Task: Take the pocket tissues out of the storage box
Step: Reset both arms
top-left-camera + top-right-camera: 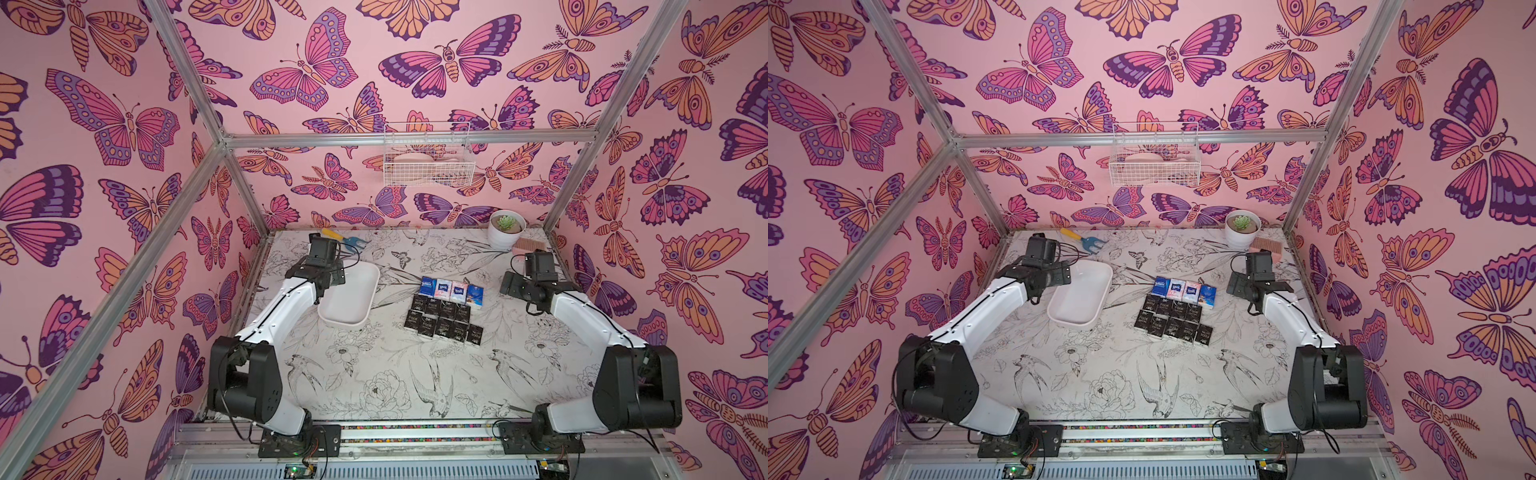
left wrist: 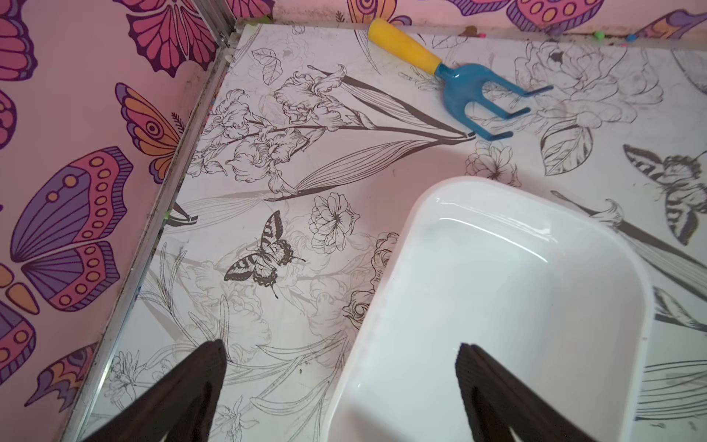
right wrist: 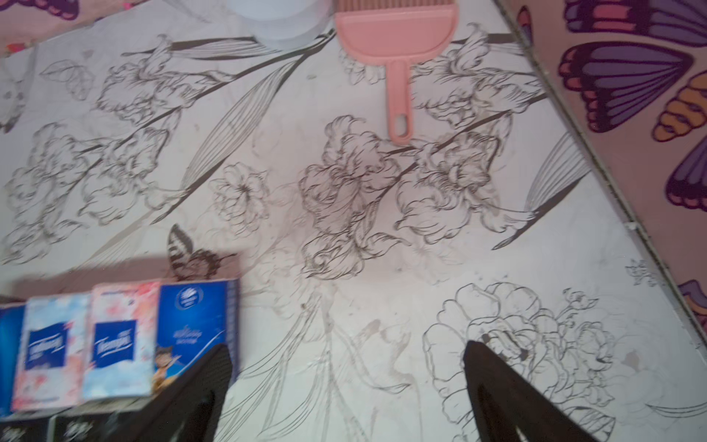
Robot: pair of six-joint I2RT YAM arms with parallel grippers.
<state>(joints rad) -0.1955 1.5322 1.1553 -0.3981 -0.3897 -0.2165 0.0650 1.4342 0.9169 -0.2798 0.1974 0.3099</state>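
Box empty, tissues all in rows on the table beside it; left gripper and right gripper both gaping wide, holding nothing. Risk I see: left hangs astride the box rim, right sits just by the end blue packet, so a careless swing knocks them.

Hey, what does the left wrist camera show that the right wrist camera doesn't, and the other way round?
Only the left wrist view shows the empty white storage box, the yellow-handled blue garden fork, and the left gripper, open. Only the right wrist view shows the pocket tissues lying on the table, a pink dustpan, the foot of a white pot, and the right gripper, open. Both views share the flower-printed table and the butterfly wall.
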